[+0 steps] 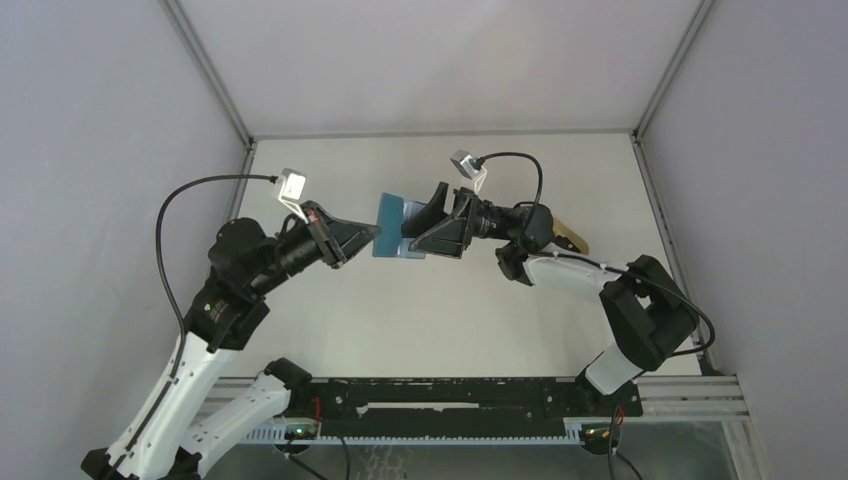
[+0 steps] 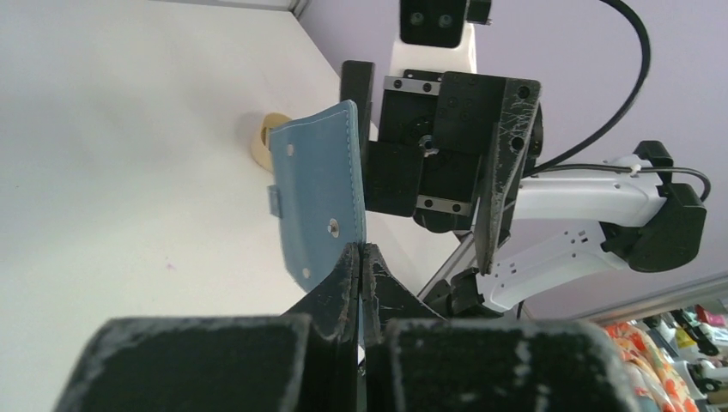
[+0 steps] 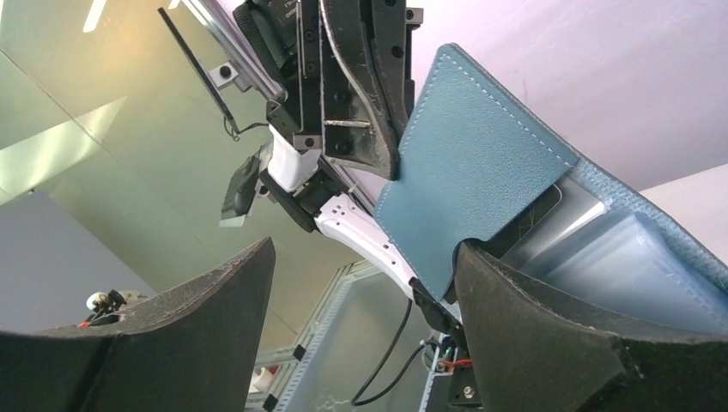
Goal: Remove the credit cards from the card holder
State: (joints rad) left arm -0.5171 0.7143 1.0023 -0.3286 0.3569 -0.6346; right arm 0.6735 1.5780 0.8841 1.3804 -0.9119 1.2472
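From above, the card holder [image 1: 392, 226] is held open between the two arms, which reach in from either side with elbows bent outward. The left gripper [image 1: 368, 236] is at its left edge and the right gripper [image 1: 418, 228] at its right. The left wrist view shows the left claw clamped on the edge of the holder's cover. In the right wrist view the right claw is spread wide and grips nothing, with one finger against the pocket where a dark card [image 3: 536, 210] peeks out. The holder looks light and floppy, and the card thin, stiff and slick, so it is best pinched by its exposed edge.
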